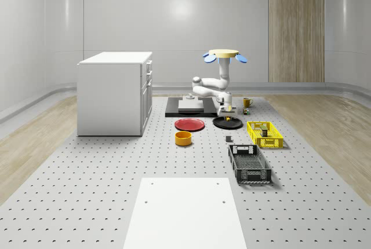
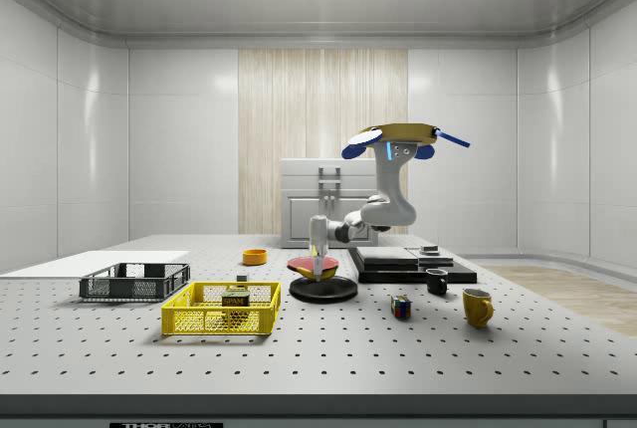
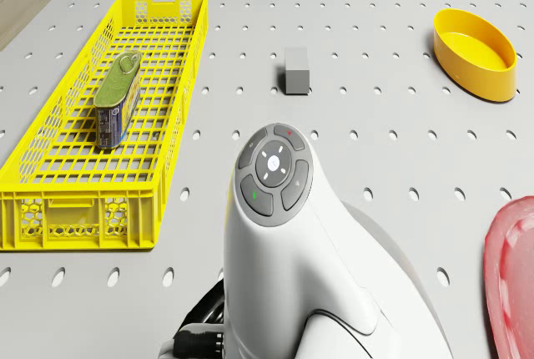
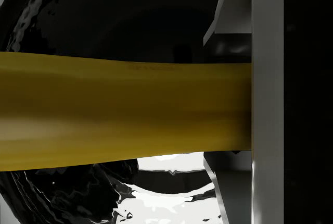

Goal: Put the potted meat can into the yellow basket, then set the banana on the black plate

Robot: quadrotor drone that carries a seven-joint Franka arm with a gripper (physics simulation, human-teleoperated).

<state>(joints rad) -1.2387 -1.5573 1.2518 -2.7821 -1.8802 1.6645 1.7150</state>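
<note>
Standing here, the big perforated table (image 1: 87, 191) carries everything, with a white cabinet (image 1: 113, 92) at the back of it. The drone (image 2: 393, 137) hovers over the far middle of the table, just above the black slab (image 1: 184, 107), with its white arm (image 3: 292, 275) bent down toward the black plate (image 2: 323, 291).

The first half of the job looks done to me: the potted meat can (image 3: 115, 108) stands upright inside the yellow basket (image 3: 50, 209), which sits in front of the plate in the side view. So the step in hand is the banana one.

The pincer (image 2: 318, 267) hangs right over the black plate, and in the wrist view the banana (image 4: 119, 112) runs across with the glossy plate behind it and one finger (image 4: 267, 99) pressed against its end. I'd call the pincer clamped on the banana, low over the plate. Whether the fruit already touches the plate I can't tell.

Next move, I reckon: ease down the last bit if needed, spread the fingers, and lift straight up so the banana doesn't roll off toward the red plate (image 1: 189, 124) next door.

Smaller stuff around: an orange bowl (image 1: 183, 138), a dark crate (image 1: 249, 164), a little grey block (image 3: 296, 70).
</note>
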